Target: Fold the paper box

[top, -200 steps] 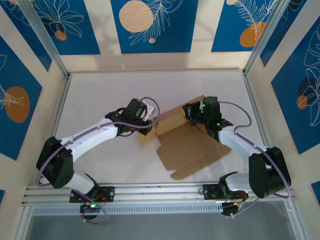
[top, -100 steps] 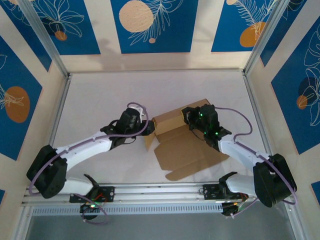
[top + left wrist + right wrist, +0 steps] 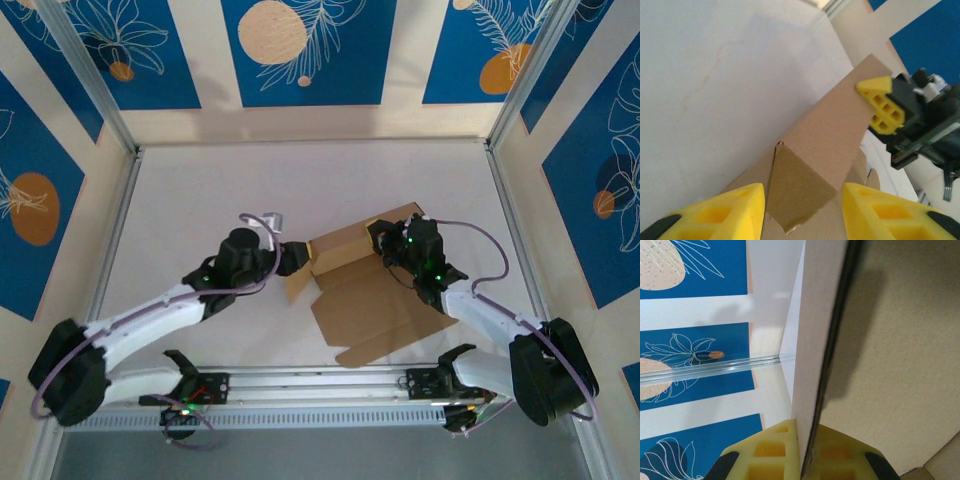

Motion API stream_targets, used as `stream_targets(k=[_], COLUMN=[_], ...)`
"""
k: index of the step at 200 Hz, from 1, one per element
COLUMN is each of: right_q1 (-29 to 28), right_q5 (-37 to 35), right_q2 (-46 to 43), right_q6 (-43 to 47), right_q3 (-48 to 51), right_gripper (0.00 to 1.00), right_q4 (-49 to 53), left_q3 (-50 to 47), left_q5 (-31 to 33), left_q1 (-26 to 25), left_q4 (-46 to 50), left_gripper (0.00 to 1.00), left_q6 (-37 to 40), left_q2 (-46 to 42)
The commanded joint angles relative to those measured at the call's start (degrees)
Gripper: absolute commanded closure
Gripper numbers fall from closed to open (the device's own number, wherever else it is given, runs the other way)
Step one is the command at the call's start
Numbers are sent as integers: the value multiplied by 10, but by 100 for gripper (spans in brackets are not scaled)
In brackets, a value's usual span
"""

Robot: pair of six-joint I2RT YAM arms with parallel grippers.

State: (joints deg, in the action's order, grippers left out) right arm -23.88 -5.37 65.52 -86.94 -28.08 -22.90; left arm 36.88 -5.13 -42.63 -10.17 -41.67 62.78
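Observation:
The paper box [image 3: 365, 300] lies partly folded mid-table, its base flat and its back wall [image 3: 350, 243] raised. My right gripper [image 3: 385, 240] is shut on the middle of that wall; in the right wrist view the cardboard edge [image 3: 900, 340] runs down between the pressed yellow fingers [image 3: 770, 452]. My left gripper [image 3: 292, 260] hovers at the box's left end, open. In the left wrist view a small side flap [image 3: 800, 195] hangs between its spread fingers [image 3: 725, 212] without touching either. The right gripper's yellow fingertip [image 3: 880, 105] shows on the wall's middle.
White tabletop [image 3: 200, 190] stretches behind and left of the box. Aluminium posts [image 3: 90, 80] and blue-patterned walls enclose the cell. A metal rail [image 3: 320, 380] with both arm bases runs along the near edge.
My left gripper has opened wider and risen a little, still at the box's left end. The right gripper has kept its hold while the wall shifted slightly.

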Motion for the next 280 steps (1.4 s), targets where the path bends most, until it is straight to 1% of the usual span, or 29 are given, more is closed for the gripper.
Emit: stream_targets(k=[1,3,17,25,31,37,53,63,75,98,116,127,146,157,181,204,231,263,280], right_q1=[7,7,9,9,10,10,13,14,19,27,29,30,31,32,38,41,40,38,38], right_q5=[7,8,11,13,14,14,20,25,38,53,56,54,40,34,39,45,53,65,65], right_q2=[2,2,2,1,2,2,4,8,15,28,38,44,52,64,108,148,168,177,171], right_q6=[30,30,31,34,36,39,44,47,48,49,46,44,38,28,-8,-33,-37,-45,-45], right_q3=[19,19,19,19,18,16,17,16,16,12,8,1,-5,-7,-21,-45,-58,-35,-25], right_gripper=[100,100,100,100,100,100,100,100,100,100,100,100,100,100,100,100,100,100,100], right_q4=[59,59,56,54,54,54,50,45,36,24,16,18,17,-1,-51,-86,-94,-126,-127], left_q3=[6,9,20,24,24,23,18,15,10,11,4,1,4,8,5,3,1,10,16], left_q5=[100,103,204,247,264,268,237,208,171,123,86,58,55,69,99,115,119,85,66], left_q1=[1,3,13,22,33,45,72,76,76,76,72,58,22,11,7,7,8,6,-6], left_q4=[94,108,207,260,290,313,348,350,336,313,281,258,241,248,250,233,192,134,113], left_gripper=[54,54,54,54,55,55,58,58,58,57,59,60,59,57,53,52,51,51,51], left_q6=[68,70,70,64,60,60,65,75,95,125,136,146,162,166,162,166,182,195,202], left_q2=[-85,-93,-134,-148,-156,-156,-138,-113,-76,-7,19,25,22,20,16,21,35,53,64])
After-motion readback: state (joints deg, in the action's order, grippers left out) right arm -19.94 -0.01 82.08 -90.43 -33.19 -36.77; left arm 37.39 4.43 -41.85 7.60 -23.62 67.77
